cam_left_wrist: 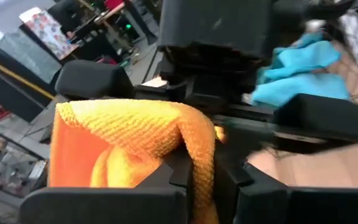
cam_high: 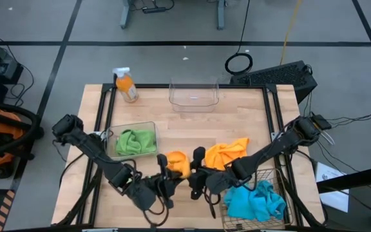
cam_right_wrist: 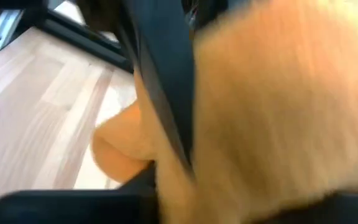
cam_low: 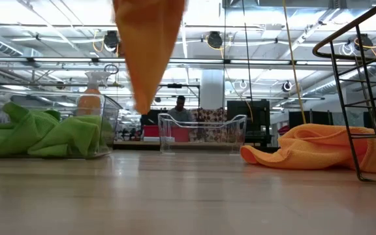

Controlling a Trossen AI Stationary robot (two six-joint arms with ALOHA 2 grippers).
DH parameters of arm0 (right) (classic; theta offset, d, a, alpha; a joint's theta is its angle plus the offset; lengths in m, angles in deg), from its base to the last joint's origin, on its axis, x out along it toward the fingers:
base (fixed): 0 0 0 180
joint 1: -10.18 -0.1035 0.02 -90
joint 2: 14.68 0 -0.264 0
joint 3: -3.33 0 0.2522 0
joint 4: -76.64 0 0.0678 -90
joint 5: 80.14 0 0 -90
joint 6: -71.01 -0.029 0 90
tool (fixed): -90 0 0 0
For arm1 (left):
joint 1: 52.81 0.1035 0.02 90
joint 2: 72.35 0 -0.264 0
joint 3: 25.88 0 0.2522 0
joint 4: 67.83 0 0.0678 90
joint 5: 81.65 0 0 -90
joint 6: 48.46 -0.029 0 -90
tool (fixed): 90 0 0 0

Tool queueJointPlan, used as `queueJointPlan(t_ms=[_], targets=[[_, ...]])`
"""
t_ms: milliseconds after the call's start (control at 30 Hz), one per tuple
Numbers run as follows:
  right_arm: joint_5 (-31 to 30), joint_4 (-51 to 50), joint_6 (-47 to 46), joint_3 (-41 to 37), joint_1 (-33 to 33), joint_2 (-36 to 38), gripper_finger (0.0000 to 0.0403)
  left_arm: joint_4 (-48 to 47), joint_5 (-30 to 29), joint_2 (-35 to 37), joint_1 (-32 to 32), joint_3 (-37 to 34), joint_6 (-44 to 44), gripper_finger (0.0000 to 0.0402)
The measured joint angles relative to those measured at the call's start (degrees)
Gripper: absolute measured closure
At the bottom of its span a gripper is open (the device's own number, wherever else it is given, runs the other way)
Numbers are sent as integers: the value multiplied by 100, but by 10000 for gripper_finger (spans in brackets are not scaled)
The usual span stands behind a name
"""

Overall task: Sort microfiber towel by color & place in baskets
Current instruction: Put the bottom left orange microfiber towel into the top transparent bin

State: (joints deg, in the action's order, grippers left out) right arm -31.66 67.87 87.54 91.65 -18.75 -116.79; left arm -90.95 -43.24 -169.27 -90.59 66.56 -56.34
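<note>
I see my left gripper (cam_high: 162, 169) pinched shut on a nubby orange towel (cam_high: 176, 164), lifted off the table so it hangs in a soft, tapering fold in the low view. My right gripper (cam_high: 197, 169) sits just beside it on the far side of the cloth; its wrist view is filled with fuzzy orange pile against a dark finger (cam_right_wrist: 160, 81), but I cannot tell whether its jaws have closed on the fabric.

A second orange towel (cam_high: 229, 153) lies crumpled on the pale wood planks, near the bronze wire basket (cam_high: 272, 175) at the right front corner, which holds rumpled blue towels (cam_high: 255, 201). The clear tub (cam_high: 149, 126) on the left is stuffed with green towels (cam_high: 135, 142). Another clear tub (cam_high: 194, 93) stands at the back edge, with bare boards between it and the arms. An orange spray bottle (cam_high: 126, 85) stands at the back left corner.
</note>
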Motion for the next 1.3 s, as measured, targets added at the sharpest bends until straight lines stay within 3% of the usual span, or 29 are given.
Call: queueJointPlan(t_ms=[133, 367, 533, 700, 967, 1133, 1300], targets=[[9, -269, -89, 7, -13, 0, 389, -24, -83, -2, -188, 0, 29, 349], [-45, -567, -235, 7, -36, 0, 382, -100, -722, -4, -580, 0, 178, 225], [-45, -962, -394, 4, -96, 31, 398, -768, -1235, -4, -838, 4, 770, 131], [79, -1475, -801, 4, -117, 237, 395, -950, -1818, -4, -971, 4, 898, 72], [1638, -2056, -790, 4, 39, 849, 395, -909, -1730, -4, -783, 4, 909, 47], [1754, -2215, -616, 4, 158, 1170, 395, -899, -1344, -29, -577, 4, 914, 47], [1098, -2250, -498, 4, 184, 1585, 395, -781, -1287, -183, -313, 2, 953, 48]])
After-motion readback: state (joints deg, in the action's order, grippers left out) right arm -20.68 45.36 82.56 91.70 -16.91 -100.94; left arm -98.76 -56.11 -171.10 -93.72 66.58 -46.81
